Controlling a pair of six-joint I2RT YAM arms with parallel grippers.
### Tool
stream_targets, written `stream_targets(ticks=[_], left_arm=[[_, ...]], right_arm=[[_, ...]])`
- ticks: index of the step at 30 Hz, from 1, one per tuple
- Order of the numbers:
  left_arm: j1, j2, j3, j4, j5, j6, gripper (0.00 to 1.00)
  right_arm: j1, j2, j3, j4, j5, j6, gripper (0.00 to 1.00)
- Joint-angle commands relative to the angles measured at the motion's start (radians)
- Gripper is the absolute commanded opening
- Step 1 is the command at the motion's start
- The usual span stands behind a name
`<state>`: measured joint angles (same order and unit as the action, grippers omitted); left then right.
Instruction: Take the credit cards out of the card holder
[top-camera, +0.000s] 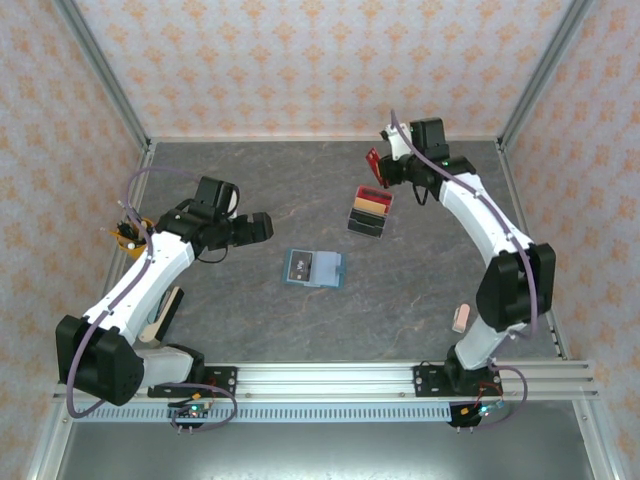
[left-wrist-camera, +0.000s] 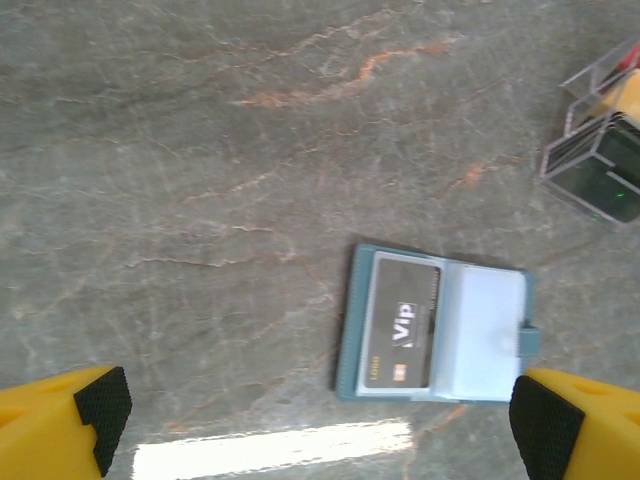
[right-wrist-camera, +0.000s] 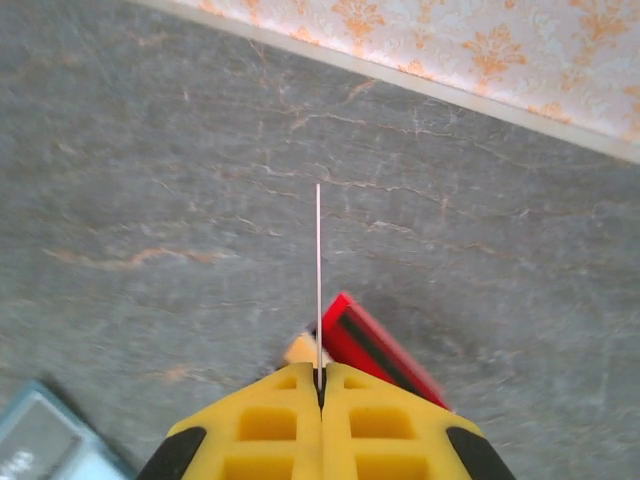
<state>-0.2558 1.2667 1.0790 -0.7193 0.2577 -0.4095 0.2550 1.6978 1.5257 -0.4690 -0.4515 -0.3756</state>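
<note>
- Right gripper (right-wrist-camera: 320, 385): yellow jaws pinched shut on a thin card (right-wrist-camera: 318, 280), rigid, seen edge-on, near the clear plastic box (top-camera: 370, 212).
- Left gripper (left-wrist-camera: 322, 418): black-padded yellow jaws spread wide, empty.
- Card holder (left-wrist-camera: 485, 325): teal, open flat on the grey marbled table (left-wrist-camera: 200, 150), with a dark card (left-wrist-camera: 403, 322) on one leaf.

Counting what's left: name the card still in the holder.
The dark Vip card, flat in the open teal card holder; the others are in the clear box or the right pincer.

Card holder (right-wrist-camera: 48, 445) cropped at lower-left corner
</note>
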Motion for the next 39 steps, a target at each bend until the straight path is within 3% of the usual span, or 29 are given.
stream_targets(ticks=[1,7,12,28,33,39], left_arm=[[0.012,0.01,0.024,-0.056,-0.069,0.059,1.0],[0.013,-0.001,0.015,-0.055,-0.057,0.069,1.0],[0.014,0.003,0.011,-0.06,-0.06,0.077,1.0],[0.02,0.093,0.029,-0.057,-0.008,0.086,1.0],[0.02,0.092,0.016,-0.042,0.007,0.083,1.0],[0.02,0.105,0.025,-0.043,0.023,0.074,1.0]], right_arm=[[-0.017,0.07,0.077,-0.093,-0.043,-0.253,0.0],[-0.058,0.179,0.189,-0.247,-0.172,-0.559,0.0],[-0.061,0.269,0.254,-0.346,-0.154,-0.746,0.0],[-0.074,0.394,0.315,-0.356,-0.172,-0.837,0.0],[-0.074,0.414,0.323,-0.314,-0.158,-0.806,0.07],[-0.075,0.385,0.322,-0.302,-0.157,-0.766,0.23]])
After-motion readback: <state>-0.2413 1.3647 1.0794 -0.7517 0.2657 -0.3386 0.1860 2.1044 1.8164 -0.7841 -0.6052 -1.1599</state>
